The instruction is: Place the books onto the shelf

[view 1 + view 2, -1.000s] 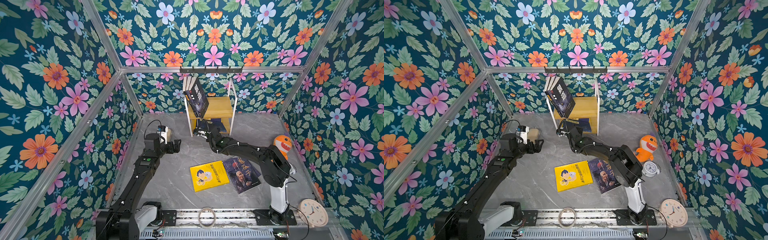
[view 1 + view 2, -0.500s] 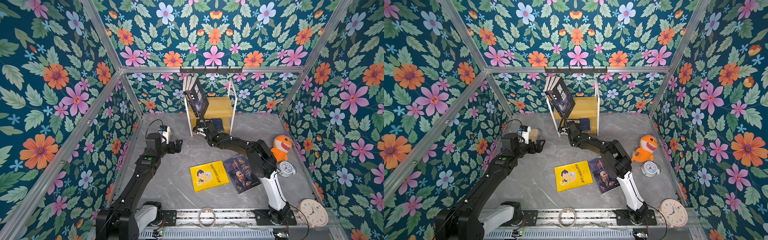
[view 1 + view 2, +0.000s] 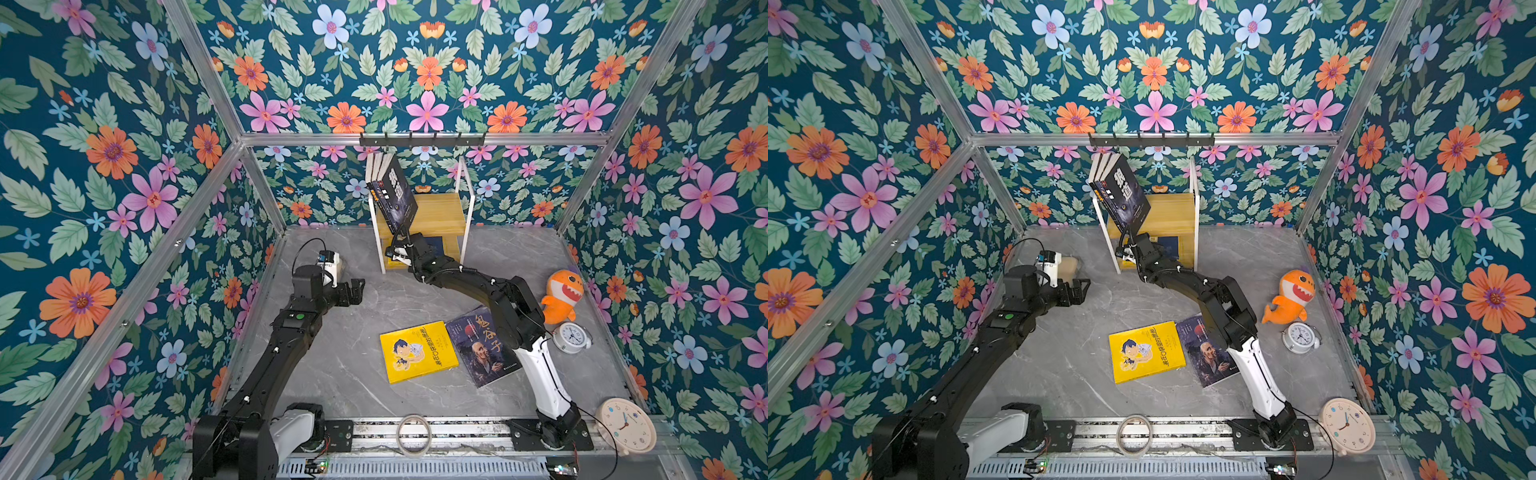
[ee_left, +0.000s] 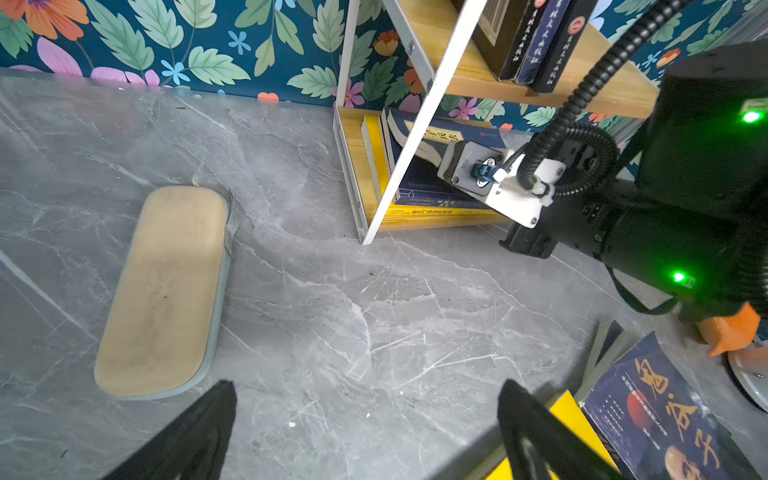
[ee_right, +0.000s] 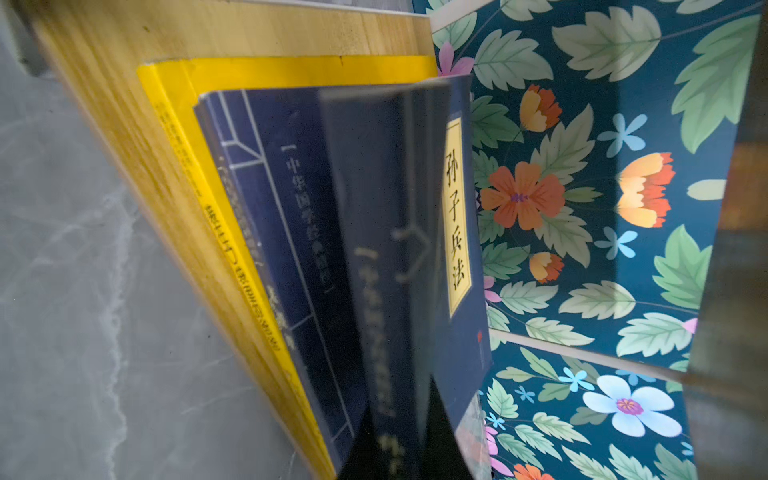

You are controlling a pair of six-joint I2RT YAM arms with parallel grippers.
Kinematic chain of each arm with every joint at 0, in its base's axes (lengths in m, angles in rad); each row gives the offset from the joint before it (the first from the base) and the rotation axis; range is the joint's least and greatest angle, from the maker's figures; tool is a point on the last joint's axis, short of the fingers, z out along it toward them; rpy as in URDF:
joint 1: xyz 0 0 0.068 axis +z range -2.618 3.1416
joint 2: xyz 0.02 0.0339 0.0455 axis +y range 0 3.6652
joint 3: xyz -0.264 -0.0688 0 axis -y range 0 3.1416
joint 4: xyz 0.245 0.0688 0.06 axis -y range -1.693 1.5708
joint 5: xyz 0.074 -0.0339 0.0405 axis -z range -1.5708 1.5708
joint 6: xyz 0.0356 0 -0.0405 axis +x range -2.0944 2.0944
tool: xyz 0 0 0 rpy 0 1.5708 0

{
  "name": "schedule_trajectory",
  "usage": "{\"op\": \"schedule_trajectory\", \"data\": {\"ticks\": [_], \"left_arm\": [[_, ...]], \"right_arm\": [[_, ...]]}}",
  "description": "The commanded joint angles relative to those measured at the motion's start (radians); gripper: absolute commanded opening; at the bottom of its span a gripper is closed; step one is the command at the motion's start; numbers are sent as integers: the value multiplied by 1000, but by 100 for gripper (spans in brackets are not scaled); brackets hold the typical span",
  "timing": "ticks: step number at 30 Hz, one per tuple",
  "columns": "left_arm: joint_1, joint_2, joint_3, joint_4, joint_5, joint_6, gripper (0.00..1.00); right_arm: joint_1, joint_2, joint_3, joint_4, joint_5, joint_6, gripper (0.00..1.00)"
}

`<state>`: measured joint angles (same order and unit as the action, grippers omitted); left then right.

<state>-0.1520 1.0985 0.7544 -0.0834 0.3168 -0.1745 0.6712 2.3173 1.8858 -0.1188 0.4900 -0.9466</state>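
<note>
Your left gripper [image 3: 352,291] hovers over the grey floor [image 3: 365,386], well to the left of the shelf [image 3: 440,212]. Its jaws stand wide apart with nothing between them. In its wrist view both black fingers [image 4: 199,436] frame bare floor, and a beige pad [image 4: 162,291] lies flat further out. The nearest books are in the shelf's bottom tier, well apart from this gripper.

On the shelf's top board, 3 dark books [image 3: 392,193] stand leaning at the left end, in both top views. On the bottom board lies a flat stack: 1 yellow book [image 5: 249,70] underneath, 1 plain navy book [image 5: 270,216] on it, and 1 labelled navy book [image 5: 457,208] on top.

Your right gripper [image 5: 405,449] is inside that bottom tier, entering from the front. Its jaws are nearly closed, pinching the near edge of the labelled navy book. The left wrist view shows that edge tilted up off the stack.

Right of centre, 2 more books lie flat on the floor, well apart from both grippers. They are a yellow cartoon book [image 3: 417,351] and a dark portrait book [image 3: 482,347], edges touching, the dark one partly hidden by the right arm. Further right sit an orange plush shark [image 3: 561,295], a small alarm clock [image 3: 571,337] and a round wall clock [image 3: 625,426].
</note>
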Motion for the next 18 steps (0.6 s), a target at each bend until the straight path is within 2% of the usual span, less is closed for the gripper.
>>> {"op": "schedule_trajectory", "data": {"ticks": [1, 3, 6, 13, 18], "left_arm": [[0, -5, -1, 10, -4, 5, 100], [0, 0, 2, 9, -7, 4, 100], [1, -2, 9, 4, -7, 1, 100], [0, -1, 8, 5, -4, -2, 100], [0, 3, 10, 5, -9, -2, 100]], "right_arm": [[2, 18, 24, -49, -39, 28, 0], [2, 27, 47, -86, -30, 40, 0], [2, 9, 41, -111, -76, 87, 3], [3, -24, 48, -180, -127, 120, 34], [2, -80, 27, -254, -215, 148, 46]]}}
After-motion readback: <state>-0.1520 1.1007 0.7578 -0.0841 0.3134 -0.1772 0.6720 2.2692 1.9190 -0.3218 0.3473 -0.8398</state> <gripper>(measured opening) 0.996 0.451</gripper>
